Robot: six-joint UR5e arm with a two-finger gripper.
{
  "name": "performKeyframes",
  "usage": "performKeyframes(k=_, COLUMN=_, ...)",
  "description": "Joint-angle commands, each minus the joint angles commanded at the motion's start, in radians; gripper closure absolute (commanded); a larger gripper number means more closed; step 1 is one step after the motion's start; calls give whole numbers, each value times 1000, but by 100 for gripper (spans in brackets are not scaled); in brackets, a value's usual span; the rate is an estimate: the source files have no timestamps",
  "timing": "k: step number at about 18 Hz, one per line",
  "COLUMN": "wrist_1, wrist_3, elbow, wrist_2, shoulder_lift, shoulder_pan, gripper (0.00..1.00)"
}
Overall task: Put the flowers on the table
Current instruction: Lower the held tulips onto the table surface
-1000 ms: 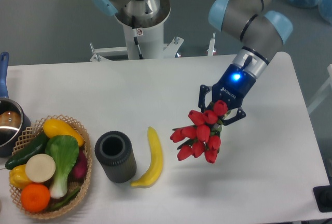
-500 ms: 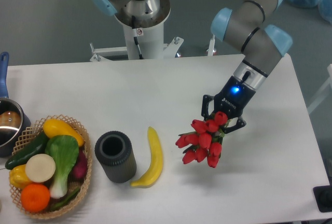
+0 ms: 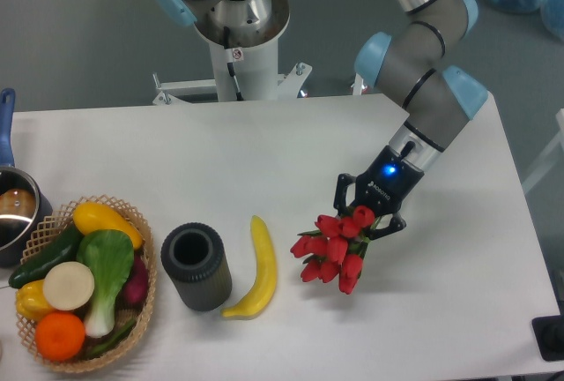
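One gripper (image 3: 368,207) is pinching the flowers (image 3: 334,251) near their stems, so the red buds hang low over the right half of the white tabletop (image 3: 264,152), to the right of the banana (image 3: 254,268) and the dark cylinder (image 3: 196,266), well apart from the basket (image 3: 145,310).

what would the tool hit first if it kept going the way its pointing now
The tool points down and toward the lower left, shut on the flowers. Straight on, the buds would probably meet bare table first, right of the banana; height is unclear.
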Motion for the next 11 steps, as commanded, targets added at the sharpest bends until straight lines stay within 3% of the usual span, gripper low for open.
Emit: performKeyframes(k=11, wrist_1=3, wrist_3=2, elbow=6, wrist_2=0, shoulder_lift=-6, shoulder_pan=2, gripper=47)
